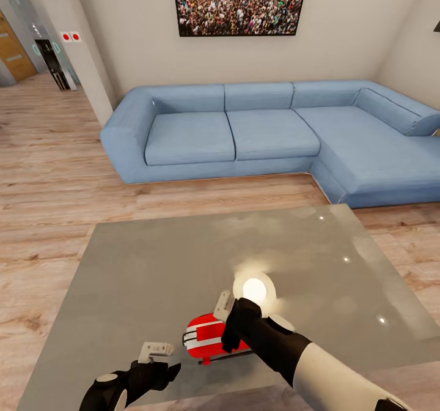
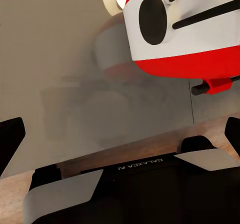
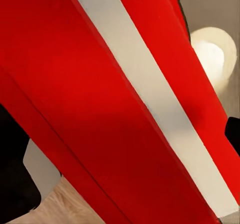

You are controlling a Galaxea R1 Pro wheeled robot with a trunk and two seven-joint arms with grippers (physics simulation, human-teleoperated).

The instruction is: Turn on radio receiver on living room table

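Sideways, radio receiver [image 1: 206, 335] along near table [image 1: 153, 258] edge, dial leftward.

I see the table [image 1: 153, 264] topped in glossy grey glass, mirroring lamps. The radio [image 1: 205, 336] looks like smooth red plastic with a matt white band. My right gripper [image 1: 225, 306] has black fingers. The sofa [image 1: 244, 133] wears soft blue cloth; the floor [image 1: 49, 172] is pale grained wood planks.
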